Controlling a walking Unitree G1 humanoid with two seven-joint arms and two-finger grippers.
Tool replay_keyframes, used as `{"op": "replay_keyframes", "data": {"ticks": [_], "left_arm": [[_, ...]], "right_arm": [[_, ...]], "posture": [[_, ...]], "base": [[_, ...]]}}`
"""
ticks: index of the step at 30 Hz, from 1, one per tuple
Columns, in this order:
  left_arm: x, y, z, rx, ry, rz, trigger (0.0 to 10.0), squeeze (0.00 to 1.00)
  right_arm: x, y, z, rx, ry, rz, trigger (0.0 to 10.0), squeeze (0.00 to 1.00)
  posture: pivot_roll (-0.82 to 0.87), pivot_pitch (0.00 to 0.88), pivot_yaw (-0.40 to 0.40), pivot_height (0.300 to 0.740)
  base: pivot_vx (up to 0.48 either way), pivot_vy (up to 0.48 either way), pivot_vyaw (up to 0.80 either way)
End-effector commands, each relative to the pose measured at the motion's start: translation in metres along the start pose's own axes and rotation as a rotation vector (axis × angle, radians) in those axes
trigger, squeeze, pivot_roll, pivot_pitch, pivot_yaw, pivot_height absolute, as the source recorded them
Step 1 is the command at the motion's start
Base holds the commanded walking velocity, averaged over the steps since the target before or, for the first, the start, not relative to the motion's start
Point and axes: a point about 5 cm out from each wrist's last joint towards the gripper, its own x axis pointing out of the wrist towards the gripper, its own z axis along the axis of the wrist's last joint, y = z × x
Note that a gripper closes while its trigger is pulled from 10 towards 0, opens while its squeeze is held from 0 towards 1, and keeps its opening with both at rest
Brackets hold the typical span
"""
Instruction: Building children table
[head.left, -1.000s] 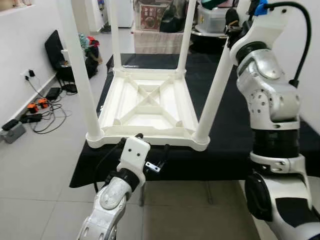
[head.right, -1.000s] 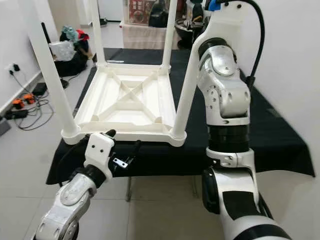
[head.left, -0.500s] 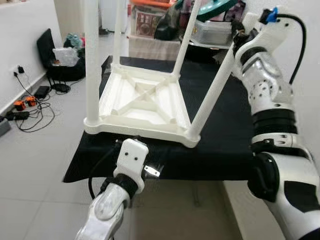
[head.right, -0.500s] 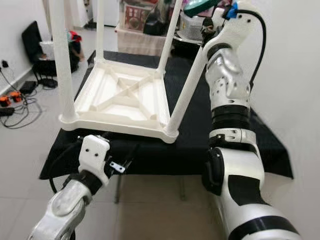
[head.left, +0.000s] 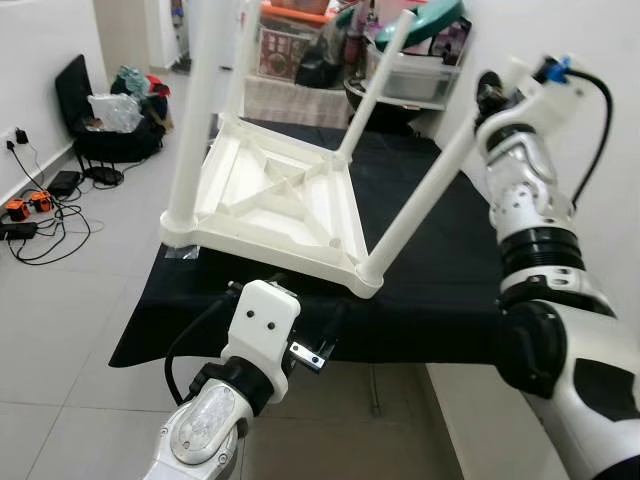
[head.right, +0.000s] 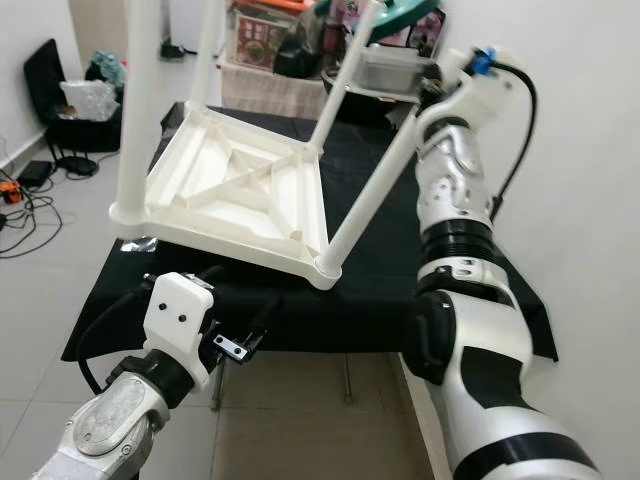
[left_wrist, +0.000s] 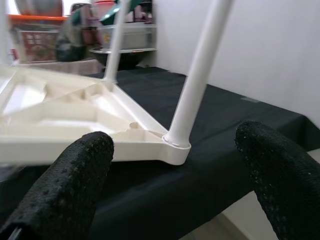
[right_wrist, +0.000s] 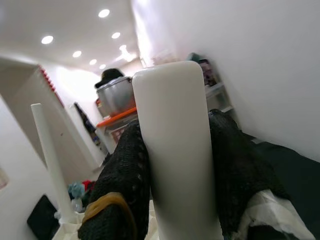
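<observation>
In the left eye view, the white children's table (head.left: 280, 200) lies upside down and tilted on a black-covered table (head.left: 440, 290), its near-right corner at the front edge, legs pointing up. The right gripper (head.left: 487, 95) holds the near-right leg (head.left: 415, 195) near its tip. In the left wrist view, the left gripper (left_wrist: 175, 185) sits with fingers (left_wrist: 65, 185) apart, below the front edge. In the right wrist view, the right gripper's fingers (right_wrist: 125, 185) are clamped on the leg.
</observation>
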Motion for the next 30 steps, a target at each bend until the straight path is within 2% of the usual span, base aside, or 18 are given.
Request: {"op": "replay_keyframes", "data": {"ticks": [1, 4, 5, 6, 8, 12, 13, 14, 15, 16, 19, 22, 23, 24, 25, 28, 30], "left_arm": [[-0.001, -0.003, 0.0, -0.007, 0.017, -0.012, 10.0, 0.0], [0.0, -0.002, 0.003, 0.007, 0.017, -0.013, 10.0, 0.0], [0.0, -0.002, 0.003, 0.007, 0.017, -0.013, 10.0, 0.0], [0.0, -0.001, 0.003, 0.01, 0.016, -0.011, 10.0, 0.0], [0.003, 0.0, 0.006, 0.014, 0.008, -0.014, 10.0, 0.0], [0.005, 0.0, 0.006, 0.016, 0.007, -0.018, 10.0, 0.0], [0.006, 0.0, 0.007, 0.016, 0.006, -0.02, 10.0, 0.0], [0.007, 0.0, 0.008, 0.019, 0.004, -0.023, 10.0, 0.0], [0.007, 0.0, 0.008, 0.019, 0.004, -0.023, 10.0, 0.0], [0.007, 0.0, 0.008, 0.02, 0.006, -0.024, 10.0, 0.0], [0.007, 0.0, 0.009, 0.021, 0.008, -0.023, 10.0, 0.0], [0.01, 0.002, 0.009, 0.032, 0.009, -0.021, 10.0, 0.0], [0.011, 0.002, 0.01, 0.034, 0.009, -0.021, 10.0, 0.0], [0.011, 0.002, 0.01, 0.032, 0.006, -0.019, 10.0, 0.0], [0.011, 0.002, 0.01, 0.032, 0.006, -0.019, 10.0, 0.0], [0.012, 0.0, 0.011, 0.028, 0.001, -0.02, 10.0, 0.0], [0.012, 0.0, 0.011, 0.029, 0.001, -0.022, 10.0, 0.0]], "right_arm": [[-0.055, -0.073, -0.136, 0.166, 0.543, -0.379, 0.0, 0.0], [-0.047, -0.099, -0.106, 0.291, 0.406, -0.431, 0.0, 0.0], [-0.047, -0.099, -0.106, 0.291, 0.406, -0.431, 0.0, 0.0], [-0.047, -0.106, -0.1, 0.3, 0.385, -0.448, 0.0, 0.0], [-0.052, -0.118, -0.103, 0.306, 0.391, -0.483, 0.0, 0.0], [-0.056, -0.12, -0.109, 0.282, 0.422, -0.482, 0.0, 0.0], [-0.058, -0.117, -0.115, 0.247, 0.447, -0.457, 0.0, 0.0], [-0.058, -0.109, -0.121, 0.226, 0.463, -0.406, 10.0, 0.0], [-0.058, -0.109, -0.121, 0.226, 0.463, -0.406, 10.0, 0.0], [-0.057, -0.097, -0.128, 0.206, 0.499, -0.343, 10.0, 0.0], [-0.057, -0.089, -0.131, 0.198, 0.52, -0.303, 10.0, 0.0], [-0.043, -0.028, -0.133, 0.259, 0.533, -0.09, 10.0, 0.0], [-0.041, -0.015, -0.133, 0.273, 0.541, -0.048, 10.0, 0.0], [-0.042, -0.004, -0.137, 0.244, 0.57, -0.022, 10.0, 0.0], [-0.042, -0.004, -0.137, 0.244, 0.57, -0.022, 10.0, 0.0], [-0.047, 0.018, -0.147, 0.209, 0.621, 0.03, 10.0, 0.0], [-0.048, 0.024, -0.149, 0.214, 0.627, 0.042, 10.0, 0.0]], "posture": [[0.13, 0.27, -0.065, 0.74], [0.14, 0.262, -0.073, 0.74], [0.14, 0.262, -0.073, 0.74], [0.13, 0.257, -0.067, 0.74], [0.13, 0.25, -0.066, 0.74], [0.13, 0.238, -0.064, 0.74], [0.13, 0.228, -0.063, 0.74], [0.13, 0.226, -0.061, 0.74], [0.13, 0.226, -0.061, 0.74], [0.13, 0.221, -0.059, 0.74], [0.13, 0.221, -0.059, 0.74], [0.12, 0.206, -0.063, 0.74], [0.12, 0.206, -0.063, 0.74], [0.11, 0.202, -0.064, 0.74], [0.11, 0.202, -0.064, 0.74], [0.12, 0.201, -0.072, 0.74], [0.12, 0.201, -0.072, 0.74]], "base": [[0.0, 0.0, 0.0], [0.0, 0.0, 0.0], [0.0, 0.0, 0.0], [0.0, 0.0, 0.0], [0.0, 0.0, 0.0], [0.0, 0.0, 0.0], [0.0, 0.0, 0.0], [0.0, 0.0, 0.0], [0.0, 0.0, 0.0], [0.0, 0.0, 0.0], [0.0, 0.0, 0.0], [0.0, 0.0, 0.0], [0.0, 0.0, 0.0], [0.0, 0.0, 0.0], [0.0, 0.0, 0.0], [0.0, 0.0, 0.0], [0.0, 0.0, 0.0]]}}
